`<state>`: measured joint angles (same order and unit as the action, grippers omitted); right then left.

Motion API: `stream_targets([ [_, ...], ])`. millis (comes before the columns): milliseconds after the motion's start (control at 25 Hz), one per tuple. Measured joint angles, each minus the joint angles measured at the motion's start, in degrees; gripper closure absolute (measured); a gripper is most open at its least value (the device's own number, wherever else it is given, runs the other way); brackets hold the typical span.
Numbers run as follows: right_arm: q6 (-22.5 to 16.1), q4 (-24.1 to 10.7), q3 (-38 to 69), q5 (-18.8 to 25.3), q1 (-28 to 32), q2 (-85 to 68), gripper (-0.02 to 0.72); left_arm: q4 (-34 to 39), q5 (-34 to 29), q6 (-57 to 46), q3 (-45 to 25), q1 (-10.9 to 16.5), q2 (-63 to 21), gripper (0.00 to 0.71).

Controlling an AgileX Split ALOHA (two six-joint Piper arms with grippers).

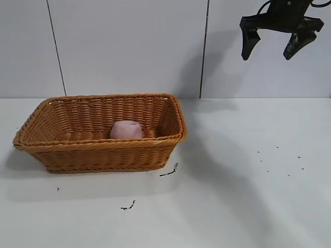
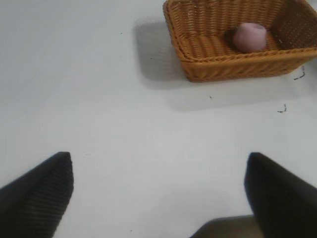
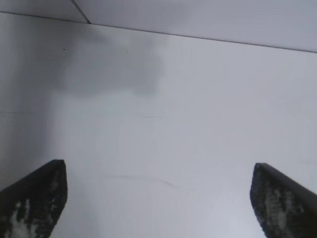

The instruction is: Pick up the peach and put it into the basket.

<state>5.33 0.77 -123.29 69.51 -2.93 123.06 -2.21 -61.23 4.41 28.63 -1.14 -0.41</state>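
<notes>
Overall, table: the white table (image 1: 248,206) carried the whole scene, with a pale panelled wall (image 1: 129,46) rising behind it and dark seams running down that wall.
Basket: the basket (image 1: 98,155) sat on the exterior view's left half, an orange-brown wicker rectangle with flared sides and a braided rim, its long axis running across that view, its open mouth facing up.
Basket contents: the peach (image 1: 126,129) lay inside, on the floor of the basket, toward the right half and near the front wall; nothing else showed in it.
Peach: small, rounded, pale pink; the front rim hid its lower part in the exterior view, and which way its top pointed could not be told.
Right gripper: the right gripper (image 1: 272,47) hung high at the exterior view's upper right, in front of the wall, well apart from the basket, its two dark fingers (image 1: 250,44) spread wide with nothing between them; its own camera showed only bare table between the fingertips.
Left gripper: the left gripper (image 2: 158,193) showed only in its own wrist view, fingers wide apart and empty, above bare table well short of the basket.
In the way: nothing stood between either gripper and the basket.
Debris: a few dark specks (image 1: 169,172) lay on the table just before the basket's right front corner, more (image 1: 128,206) nearer the camera, and a faint scatter (image 1: 282,160) to the right.
</notes>
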Motion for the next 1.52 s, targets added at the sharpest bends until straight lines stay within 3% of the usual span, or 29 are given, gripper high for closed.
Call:
stream_targets([
  [200, -0.5, 0.6, 14.8, 0.0, 0.0, -14.4, 0.014, 0.0, 0.0, 0.0, 0.0, 0.0, 0.0, 0.018],
  [640, -1.7, 0.6, 58.2, 0.2, 0.0, -58.3, 0.014, 0.0, 0.0, 0.0, 0.0, 0.0, 0.0, 0.018],
  [880, -1.7, 0.6, 78.5, -4.2, 0.0, -81.8, 0.014, 0.0, 0.0, 0.0, 0.0, 0.0, 0.0, 0.018],
  [1160, -1.1, 0.6, 93.6, -9.9, 0.0, -105.9, 0.014, 0.0, 0.0, 0.0, 0.0, 0.0, 0.0, 0.018],
  [1520, -0.4, 0.2, 94.6, -11.1, 0.0, -116.5, 0.014, 0.0, 0.0, 0.0, 0.0, 0.0, 0.0, 0.018],
])
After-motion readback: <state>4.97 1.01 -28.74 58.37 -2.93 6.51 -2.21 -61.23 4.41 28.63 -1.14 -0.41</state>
